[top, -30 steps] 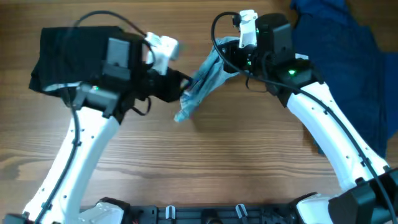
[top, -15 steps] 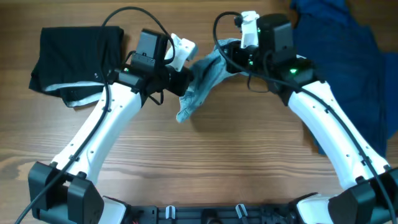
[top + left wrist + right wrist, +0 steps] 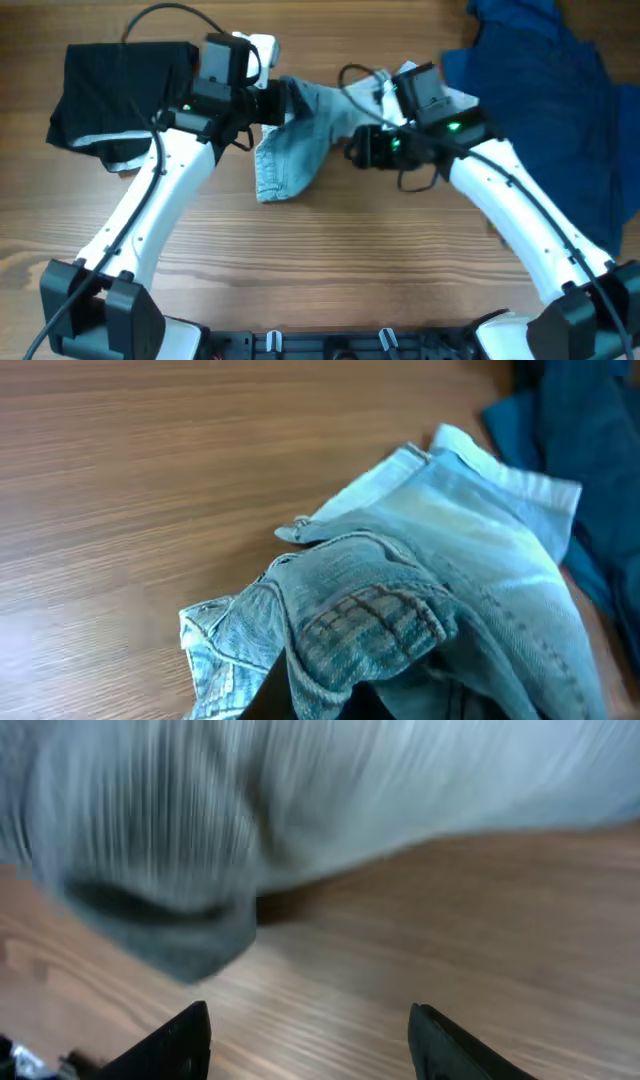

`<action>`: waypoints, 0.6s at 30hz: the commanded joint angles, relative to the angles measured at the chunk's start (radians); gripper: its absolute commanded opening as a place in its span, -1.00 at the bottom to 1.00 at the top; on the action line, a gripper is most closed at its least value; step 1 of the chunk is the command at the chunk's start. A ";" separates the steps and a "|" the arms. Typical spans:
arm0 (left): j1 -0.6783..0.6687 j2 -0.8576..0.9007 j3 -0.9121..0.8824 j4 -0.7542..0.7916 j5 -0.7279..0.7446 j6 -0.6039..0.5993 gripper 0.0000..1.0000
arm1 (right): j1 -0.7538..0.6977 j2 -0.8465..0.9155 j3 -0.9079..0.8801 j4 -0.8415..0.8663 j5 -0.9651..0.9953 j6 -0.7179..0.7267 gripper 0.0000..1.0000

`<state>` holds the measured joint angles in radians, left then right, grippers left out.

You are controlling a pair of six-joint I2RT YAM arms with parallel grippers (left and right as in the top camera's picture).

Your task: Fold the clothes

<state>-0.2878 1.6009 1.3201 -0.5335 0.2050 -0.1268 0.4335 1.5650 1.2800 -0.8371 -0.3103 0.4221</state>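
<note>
pale denim shorts point(image 3: 288, 150) bunched mid-table toward the far side, left claw point(image 3: 281, 102) clamped on them, right claw point(image 3: 310, 1015) spread apart just beside, black garment point(image 3: 110, 85) far left, blue garment point(image 3: 545, 90) far right, open table point(image 3: 330, 270) up near

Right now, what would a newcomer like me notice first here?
Pale light-wash denim shorts are bunched in the left gripper in the middle of the scene. The right gripper sits open beside them. A black white-trimmed garment lies far left, and a large dark-blue garment far right.
</note>
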 commanded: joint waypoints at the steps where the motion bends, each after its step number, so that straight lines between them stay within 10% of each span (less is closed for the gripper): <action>1: 0.052 -0.002 0.008 0.046 -0.032 -0.109 -0.92 | 0.147 -0.017 -0.035 0.081 0.056 0.152 0.26; 8: 0.064 -0.002 0.008 0.071 -0.032 -0.143 -0.92 | 0.423 0.006 -0.142 0.405 0.311 0.319 0.12; 18: 0.064 -0.002 0.008 0.050 -0.032 -0.144 -0.92 | 0.443 0.298 -0.222 0.934 0.461 0.368 0.00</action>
<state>-0.2272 1.6012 1.3197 -0.4896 0.1791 -0.2535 0.8783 1.8343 1.0622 0.0784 0.0452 0.7555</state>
